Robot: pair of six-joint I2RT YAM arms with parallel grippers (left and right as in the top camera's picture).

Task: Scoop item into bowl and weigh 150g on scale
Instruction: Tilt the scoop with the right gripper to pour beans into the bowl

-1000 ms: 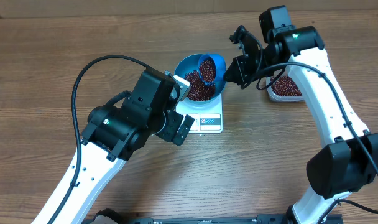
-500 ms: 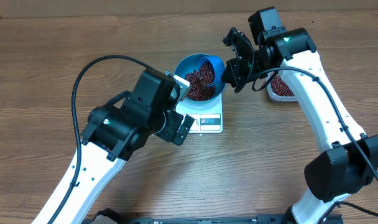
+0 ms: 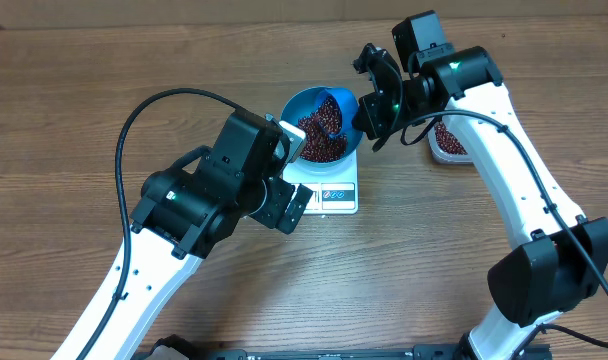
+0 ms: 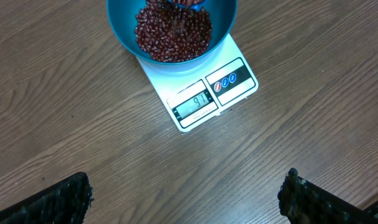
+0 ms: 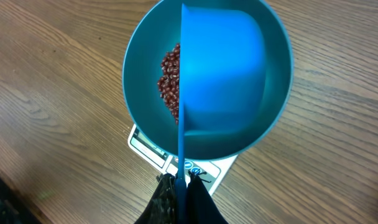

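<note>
— Wood table (image 3: 64,100), brown grain all round. Where's the stuff?
— Scale (image 3: 334,195) mid-table with the bowl (image 3: 292,105) sitting on it, beans (image 3: 319,148) piled inside. More beans are in a clear tub (image 3: 454,142), partly hidden by the right arm.
— Right gripper (image 3: 372,108)?
— Clamped tight on the thin handle of a blue scoop (image 3: 336,110). The handle runs straight out from the fingertips, and the cup at the far end is right over the bowl, tipped toward it. So the bowl is ahead of and below that gripper, close.
— Left gripper (image 4: 183,208)?
— Jaws spread as wide as they go, nothing in them. The scale lies ahead of and below it, well apart. The right arm is nearer and the only one with a tool.
— Next move hinges on?
— My guess: the cup staying over the bowl's middle while it empties. The refill is at the tub, behind the right gripper.
— Views differ?
— Left wrist view catches the display (image 4: 195,104). It looks like 91, so short of target, I'd say. Overhead can't read it. Right wrist view sees only the scoop's back covering much of the bowl, with beans showing beside it. It can't tell whether the scoop has beans left. Overhead seems to show some in it.
</note>
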